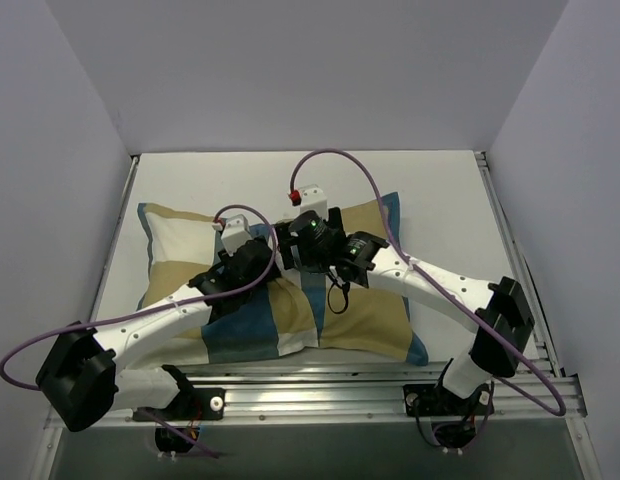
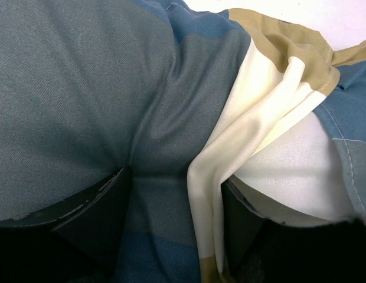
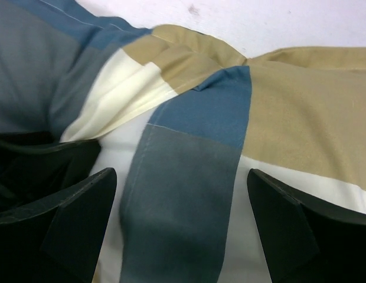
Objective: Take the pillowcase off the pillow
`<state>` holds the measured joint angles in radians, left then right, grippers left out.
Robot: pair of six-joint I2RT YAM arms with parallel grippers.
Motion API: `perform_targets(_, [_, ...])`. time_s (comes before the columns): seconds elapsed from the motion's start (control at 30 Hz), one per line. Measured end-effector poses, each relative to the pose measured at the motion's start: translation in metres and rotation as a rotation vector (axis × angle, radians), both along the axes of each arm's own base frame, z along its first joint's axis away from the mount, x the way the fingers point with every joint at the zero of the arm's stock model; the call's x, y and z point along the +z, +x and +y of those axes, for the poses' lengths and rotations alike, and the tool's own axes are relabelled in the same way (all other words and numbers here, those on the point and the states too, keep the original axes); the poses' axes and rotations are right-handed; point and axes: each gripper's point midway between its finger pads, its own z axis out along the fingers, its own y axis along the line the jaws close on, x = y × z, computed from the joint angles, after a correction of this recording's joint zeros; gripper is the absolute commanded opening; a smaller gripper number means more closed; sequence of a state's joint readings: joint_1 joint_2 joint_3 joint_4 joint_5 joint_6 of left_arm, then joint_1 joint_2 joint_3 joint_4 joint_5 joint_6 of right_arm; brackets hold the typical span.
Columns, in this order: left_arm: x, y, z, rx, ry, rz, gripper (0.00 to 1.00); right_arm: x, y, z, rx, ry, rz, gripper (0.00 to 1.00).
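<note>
The pillowcase (image 1: 360,310) lies flat on the table (image 1: 440,200), plump because it is not yet off. The pillow (image 2: 292,177) sits inside it and seems to show only as a plain white patch under a stitched blue hem; whether that really is bare cushion is hard to tell. The 2 arms meet over the middle of the far half, likely because the fabric's hemmed edge sits there. The left gripper (image 2: 176,183) is pressed into the cloth with a gathered ridge of blue and cream fabric running down between its fingers (image 2: 94,218). Creases fan out from that ridge, so the fingers look closed on a thick fold, a hold that would let the cover be drawn along without dragging the cushion. The right gripper (image 3: 180,177) sits just beside it with its fingers (image 3: 289,230) well apart, straddling a blue band that lies smooth and unpinched. It seems placed to press down or take a second hold near the hem. Judging by how things lie, the removal is only starting. The risk is pinching cushion together with cloth.
</note>
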<state>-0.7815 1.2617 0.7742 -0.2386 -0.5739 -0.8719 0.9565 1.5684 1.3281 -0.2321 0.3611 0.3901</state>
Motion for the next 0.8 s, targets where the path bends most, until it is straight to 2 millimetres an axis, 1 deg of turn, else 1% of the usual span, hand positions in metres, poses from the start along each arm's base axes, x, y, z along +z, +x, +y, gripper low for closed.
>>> perform_targets(0.07, [0.0, -0.001, 0.001, 0.004, -0.016, -0.003, 0.67, -0.014, 0.005, -0.004, -0.031, -0.048, 0.002, 0.87])
perform_targets(0.2, [0.001, -0.002, 0.001, 0.01, -0.046, -0.012, 0.67, -0.043, 0.015, -0.02, -0.115, -0.15, 0.006, 0.81])
perform_targets(0.27, [0.001, -0.002, 0.0, 0.009, -0.069, -0.013, 0.67, -0.05, 0.019, -0.031, -0.166, -0.169, 0.003, 0.77])
perform_targets(0.33, [0.0, -0.002, -0.002, 0.006, -0.1, -0.013, 0.67, -0.052, 0.025, -0.043, -0.22, -0.159, 0.005, 0.71])
perform_targets(0.4, [-0.001, -0.002, -0.002, 0.007, -0.13, -0.012, 0.67, -0.05, 0.034, -0.064, -0.285, -0.133, 0.011, 0.65])
perform_targets(0.47, [-0.001, -0.002, -0.002, 0.009, -0.155, -0.014, 0.66, -0.046, 0.043, -0.097, -0.368, -0.094, 0.024, 0.62])
perform_targets(0.53, [-0.001, -0.001, -0.001, 0.011, -0.175, -0.017, 0.66, -0.041, 0.052, -0.138, -0.468, -0.041, 0.04, 0.61])
perform_targets(0.57, [0.0, -0.001, -0.001, 0.012, -0.189, -0.017, 0.66, -0.042, 0.052, -0.153, -0.498, -0.01, 0.059, 0.6])
perform_targets(0.6, [0.001, -0.001, -0.004, 0.006, -0.208, -0.016, 0.66, -0.045, 0.051, -0.162, -0.515, 0.02, 0.08, 0.59])
perform_targets(0.67, [0.002, -0.003, -0.011, -0.019, -0.242, -0.008, 0.66, -0.053, 0.046, -0.173, -0.534, 0.07, 0.116, 0.59])
perform_targets(0.77, [0.003, -0.005, -0.015, -0.032, -0.271, -0.001, 0.66, -0.066, 0.045, -0.176, -0.543, 0.145, 0.152, 0.59])
perform_targets(0.8, [0.003, -0.005, -0.014, -0.032, -0.275, -0.001, 0.66, -0.069, 0.045, -0.175, -0.541, 0.167, 0.159, 0.54])
